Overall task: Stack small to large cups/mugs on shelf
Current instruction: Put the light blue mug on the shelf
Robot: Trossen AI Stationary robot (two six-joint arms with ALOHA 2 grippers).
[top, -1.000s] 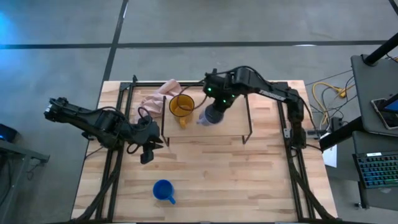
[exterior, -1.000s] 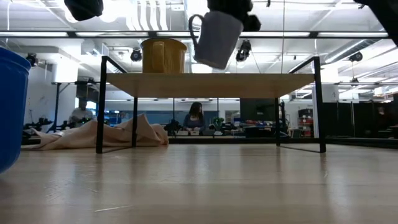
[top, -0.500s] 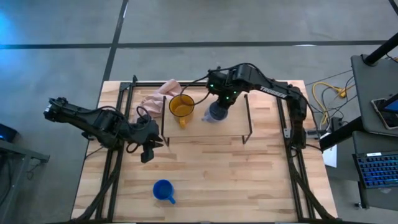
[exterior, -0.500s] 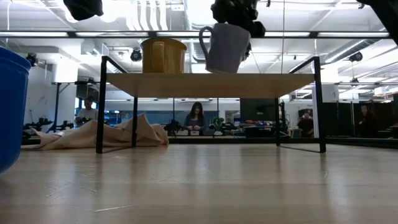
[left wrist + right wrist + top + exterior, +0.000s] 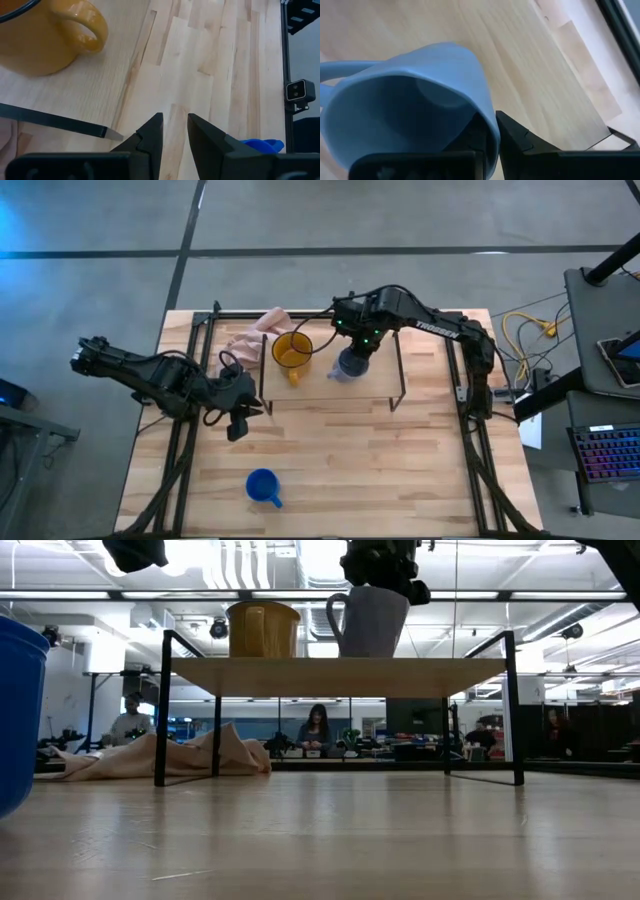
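The pale grey-blue mug [image 5: 349, 364] is held tilted at the shelf's wood plank [image 5: 330, 387], to the right of the wide yellow mug [image 5: 292, 352], which rests there on its base. In the low view both mugs [image 5: 370, 624] [image 5: 263, 630] are at the plank [image 5: 340, 675]. My right gripper [image 5: 385, 565] is shut on the grey-blue mug from above. The bright blue mug [image 5: 262, 485] sits on the tabletop near the front. My left gripper [image 5: 237, 425] hovers empty by the shelf's front left leg, its fingers a little apart [image 5: 175, 131]. My right gripper pinches the grey-blue mug's wall at its rim [image 5: 491, 131], on the side away from the handle [image 5: 340, 70], one finger inside the mug and one finger [image 5: 520, 140] outside. The fingers come from above, pointing down. The mug is tilted, its low edge at the shelf plank.
A pink cloth [image 5: 255, 332] lies on the table behind the shelf's left end. The shelf's thin black legs [image 5: 160, 710] stand around free tabletop below the plank. People sit in the room beyond the table [image 5: 315, 730].
My right gripper has gone down toward the shelf and slightly toward the table's right edge with the grey-blue mug. The mug hung tilted above the plank and is now down at it, still tilted.
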